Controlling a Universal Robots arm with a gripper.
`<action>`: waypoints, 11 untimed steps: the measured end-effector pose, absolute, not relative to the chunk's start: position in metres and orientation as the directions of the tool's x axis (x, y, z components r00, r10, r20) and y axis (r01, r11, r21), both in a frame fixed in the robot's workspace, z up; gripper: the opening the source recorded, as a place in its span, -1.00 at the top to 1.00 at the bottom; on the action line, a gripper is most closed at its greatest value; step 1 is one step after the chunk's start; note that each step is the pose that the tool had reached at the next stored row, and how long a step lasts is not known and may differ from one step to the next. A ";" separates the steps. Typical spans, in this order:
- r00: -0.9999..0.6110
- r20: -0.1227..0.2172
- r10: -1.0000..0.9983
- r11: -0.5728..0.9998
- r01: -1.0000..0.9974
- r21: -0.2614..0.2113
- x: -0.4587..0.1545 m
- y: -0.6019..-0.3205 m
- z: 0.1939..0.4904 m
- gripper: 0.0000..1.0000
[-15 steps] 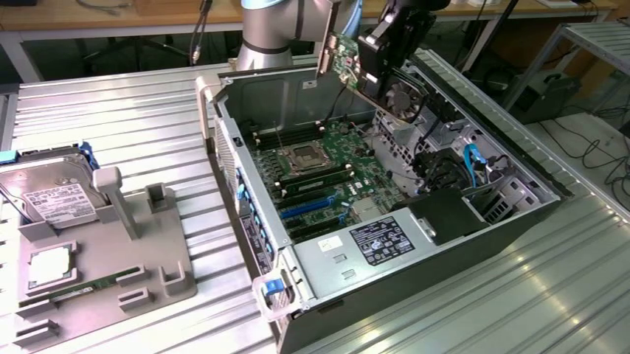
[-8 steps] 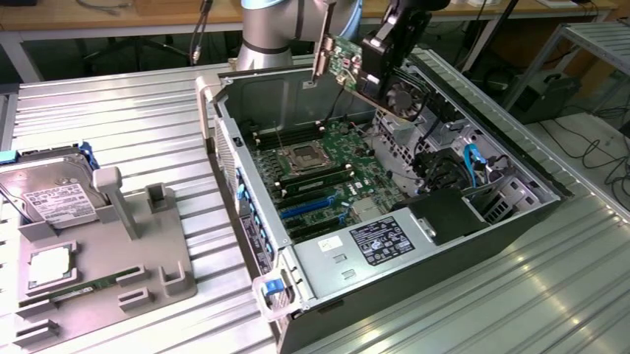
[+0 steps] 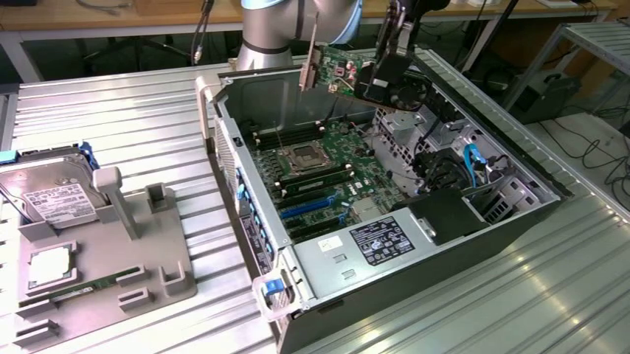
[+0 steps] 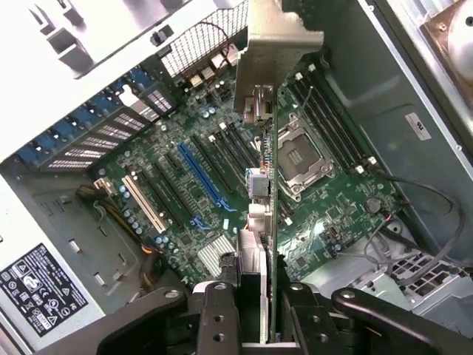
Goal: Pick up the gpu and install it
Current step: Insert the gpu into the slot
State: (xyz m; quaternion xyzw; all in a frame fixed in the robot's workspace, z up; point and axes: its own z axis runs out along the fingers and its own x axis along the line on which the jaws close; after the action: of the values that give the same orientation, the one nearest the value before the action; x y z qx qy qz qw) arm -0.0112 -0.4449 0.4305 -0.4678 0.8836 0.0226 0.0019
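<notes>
Claw (image 3: 391, 71) is clamped on the gpu (image 3: 341, 70). The 2 fingers (image 4: 219, 310) are pinched partway in on the card's fan end, nothing else in the grip.

The gpu hangs in the air over the far end of the open PC case (image 3: 551, 188), clear of everything and roughly above the CPU socket (image 3: 303, 156).

Key relation: the expansion slots (image 3: 307, 209) lie below the card and toward the near side – not under it. In the wrist view the card (image 4: 267, 185) is edge-on beside the blue slot (image 4: 204, 179), not over it. Its long axis looks skewed off the slot line, though I can't tell how much of that is perspective.

The bracket (image 3: 308, 66) end points to the exterior view's left, toward the perforated wall of the case.

Materials:
- gpu: thin rigid green board with a dark fan housing
- bracket: flat, pale sheet-metal strip
- motherboard (image 4: 332, 207): green, densely populated, with long narrow plastic slots
- case: bare steel, hard edges

A hard drive (image 3: 49, 195) sits in a grey fixture well apart on the exterior view's left.
</notes>
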 end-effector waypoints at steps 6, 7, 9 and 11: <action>-0.519 -0.024 -0.854 0.518 -0.854 0.038 -0.011 -0.445 0.431 0.45; -0.507 -0.025 -0.862 0.506 -0.862 0.038 -0.011 -0.445 0.431 0.45; -0.489 -0.024 -0.872 0.488 -0.872 0.038 -0.011 -0.445 0.431 0.45; -0.473 -0.025 -0.881 0.472 -0.881 0.038 -0.011 -0.445 0.431 0.45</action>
State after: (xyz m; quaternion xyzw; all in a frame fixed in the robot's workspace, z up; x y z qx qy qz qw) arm -0.0112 -0.4449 0.4305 -0.5134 0.8579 0.0227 0.0007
